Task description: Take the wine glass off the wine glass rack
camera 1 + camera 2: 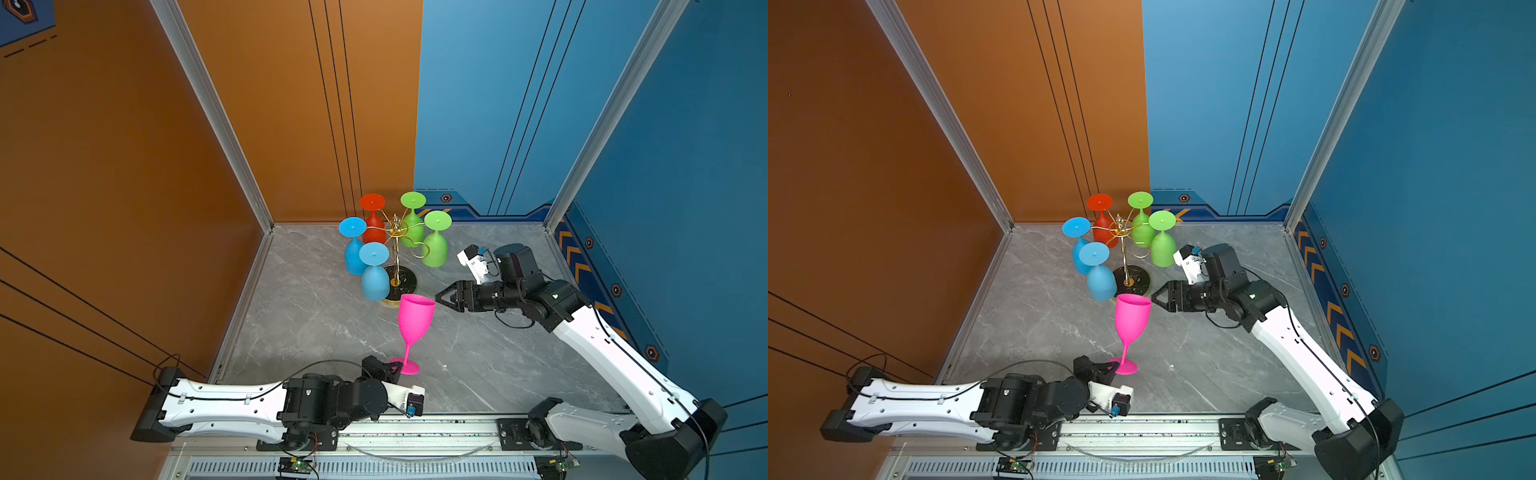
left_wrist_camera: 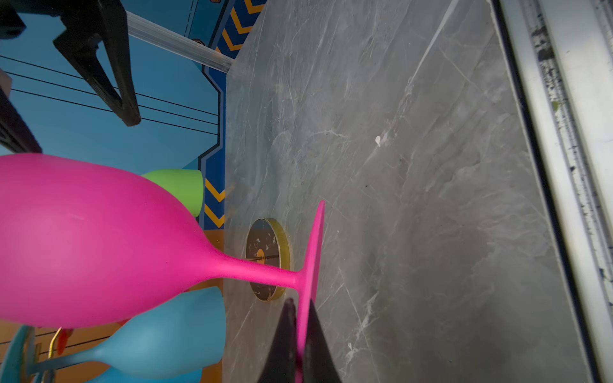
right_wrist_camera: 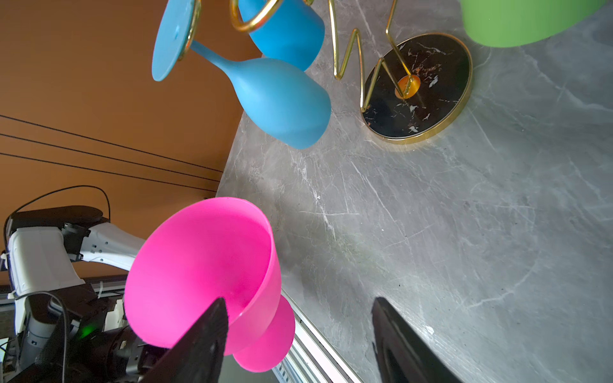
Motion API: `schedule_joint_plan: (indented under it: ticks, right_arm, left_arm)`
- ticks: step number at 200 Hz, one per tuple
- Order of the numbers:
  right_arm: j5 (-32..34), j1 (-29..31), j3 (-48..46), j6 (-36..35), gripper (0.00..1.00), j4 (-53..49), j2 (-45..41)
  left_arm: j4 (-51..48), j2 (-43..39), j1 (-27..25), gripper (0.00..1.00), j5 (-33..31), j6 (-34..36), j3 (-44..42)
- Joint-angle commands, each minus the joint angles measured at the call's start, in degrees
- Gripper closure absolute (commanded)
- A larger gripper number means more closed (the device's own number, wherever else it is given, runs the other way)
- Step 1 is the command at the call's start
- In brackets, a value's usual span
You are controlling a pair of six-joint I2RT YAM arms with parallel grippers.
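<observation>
Pink glass (image 1: 415, 320): matt, smooth, opaque, plastic-looking. Blue glass (image 3: 282, 99): same matt finish. Rack (image 1: 396, 228): thin gold wire, polished metal; base (image 3: 431, 99) glossy blk marbled w/ gold rim. Table (image 1: 478, 353): grey marble-look, smooth, low sheen.

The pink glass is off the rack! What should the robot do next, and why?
Probably the left gripper should hand the pink glass to the right one, then let go. It pinches the foot's rim, the glass is upright and clear of the rack, and the right gripper is open beside the bowl, not holding it. The foot is held clear of the table.
</observation>
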Motion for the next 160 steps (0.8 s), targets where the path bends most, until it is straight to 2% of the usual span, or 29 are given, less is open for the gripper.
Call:
schedule_joint_plan:
  ticks: [1, 51, 108, 113, 160]
  right_arm:
    - [-2.12, 0.60, 2.12, -1.51, 0.30, -2.20, 0.69]
    - [-2.75, 1.40, 2.78, -1.70, 0.34, -2.28, 2.04]
    - [-3.59, 1.97, 3.08, -1.96, 0.44, -2.28, 3.99]
    - [-3.72, 2.01, 3.09, -1.97, 0.45, -2.28, 4.13]
    - [-4.12, 2.65, 2.83, -2.14, 0.55, -2.28, 5.34]
  left_arm:
    - [-0.15, 0.59, -0.99, 1.00, -5.90, 5.37, -1.47]
    - [0.54, 1.36, -1.16, 1.00, -7.65, 9.11, -1.94]
    - [3.33, 0.98, -1.18, 1.00, -11.33, 14.38, -4.09]
    - [3.65, 0.96, -1.25, 1.00, -11.60, 16.77, -4.37]
    - [9.23, 0.63, -1.30, 1.00, -14.89, 22.24, -6.76]
